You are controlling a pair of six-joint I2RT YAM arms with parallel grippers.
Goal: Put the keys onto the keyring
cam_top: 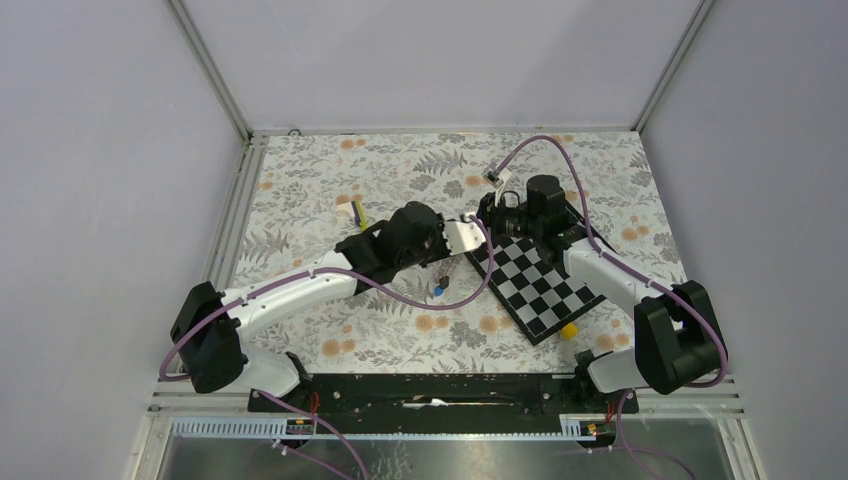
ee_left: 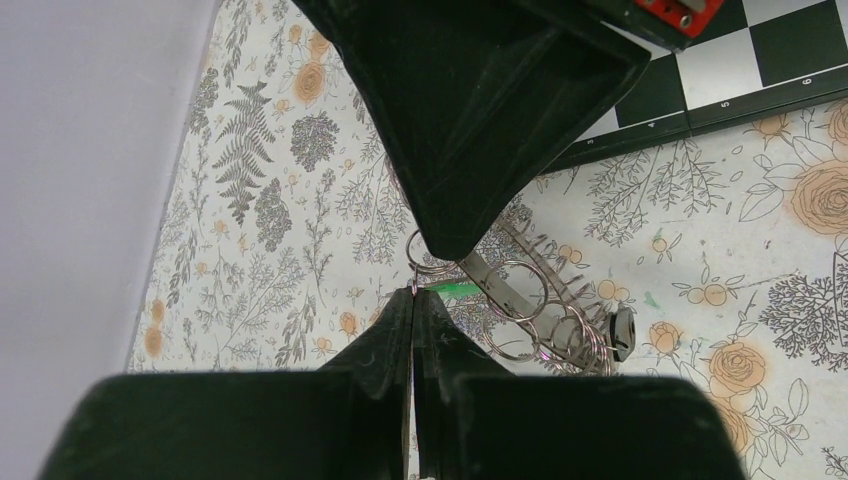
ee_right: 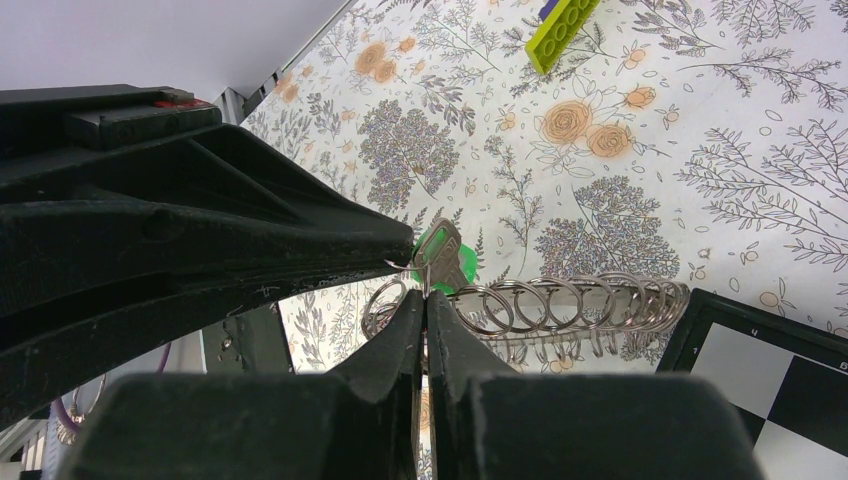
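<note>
The keyring (ee_right: 560, 300), a silver chain of linked rings, hangs in the air between my two grippers; it also shows in the left wrist view (ee_left: 530, 310). My left gripper (ee_left: 413, 292) is shut on the edge of one end ring. My right gripper (ee_right: 425, 293) is shut on a thin ring wire right beside it. The green key (ee_right: 440, 262) hangs at that spot with its metal blade showing, and in the left wrist view a sliver of green (ee_left: 455, 290) shows. The blue key (cam_top: 438, 291) and the dark key (cam_top: 443, 270) lie on the cloth below.
The black-and-white checkerboard (cam_top: 540, 280) lies under the right arm, with a small yellow block (cam_top: 568, 330) at its near corner. A yellow-green stick (ee_right: 560, 25) lies on the flowered cloth at the far left (cam_top: 358, 212). The grippers meet tip to tip over the board's left corner.
</note>
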